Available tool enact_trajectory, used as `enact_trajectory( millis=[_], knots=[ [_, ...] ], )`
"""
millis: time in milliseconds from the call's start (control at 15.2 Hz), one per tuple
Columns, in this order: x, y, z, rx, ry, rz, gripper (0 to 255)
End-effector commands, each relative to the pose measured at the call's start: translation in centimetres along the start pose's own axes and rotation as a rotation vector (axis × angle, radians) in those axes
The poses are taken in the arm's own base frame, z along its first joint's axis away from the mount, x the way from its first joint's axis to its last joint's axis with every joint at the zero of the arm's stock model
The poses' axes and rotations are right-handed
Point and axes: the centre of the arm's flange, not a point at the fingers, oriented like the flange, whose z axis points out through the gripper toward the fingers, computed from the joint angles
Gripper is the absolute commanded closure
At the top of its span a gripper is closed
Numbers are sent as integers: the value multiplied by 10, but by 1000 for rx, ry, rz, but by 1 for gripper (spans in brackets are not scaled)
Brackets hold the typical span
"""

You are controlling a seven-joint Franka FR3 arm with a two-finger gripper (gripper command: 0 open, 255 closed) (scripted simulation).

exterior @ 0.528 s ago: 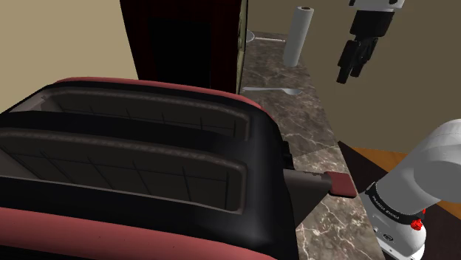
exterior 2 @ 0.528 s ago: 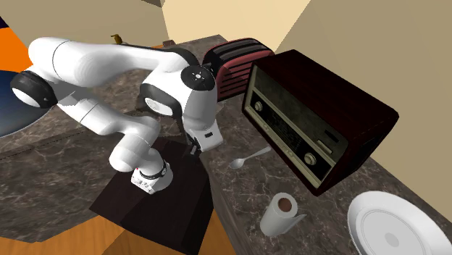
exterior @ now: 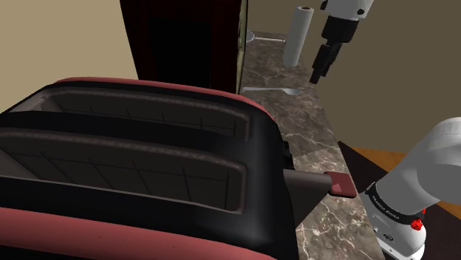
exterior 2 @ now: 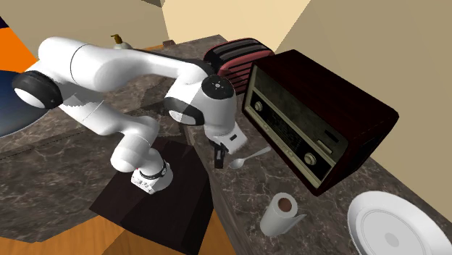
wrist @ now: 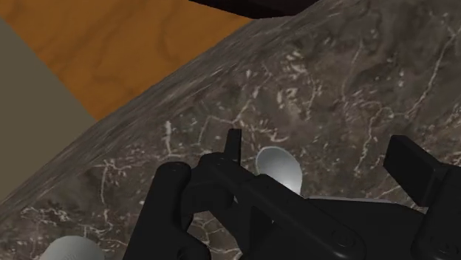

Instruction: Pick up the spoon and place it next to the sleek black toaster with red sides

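- At the shoulder view's near left: the toaster point(exterior: 148, 170), black with red sides, sits as it did half a second ago. The bare marble countertop point(exterior: 314, 140) off its right end looks like the obvious set-down spot.
- Centre, far: the spoon point(exterior: 277, 90) lies flat on the countertop beyond the toaster's far right corner, near the white roll point(exterior: 298, 33). It has not shifted.
- Right of the spoon: the gripper point(exterior: 323, 68) has swung leftward and lower, and now hangs just above and beside the spoon.
- Wrist view: the fingers point(wrist: 233, 144) are spread. The spoon's bowl lies between them, nearer one finger and untouched.
- Judgement: the approach is nearly complete. Still to do: final descent, closing on the spoon, then the carry near-left to the toaster.
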Motion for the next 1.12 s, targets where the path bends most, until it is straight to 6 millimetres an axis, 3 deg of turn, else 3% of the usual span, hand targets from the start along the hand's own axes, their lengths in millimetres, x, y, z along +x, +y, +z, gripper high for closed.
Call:
enact_trajectory(
  millis=[0,528,1056],
  knots=[
    [18,-2,9,4,40,-72,0],
    [95,-26,31,26,185,-349,0],
    [105,-30,70,26,190,-357,0]
  ],
)
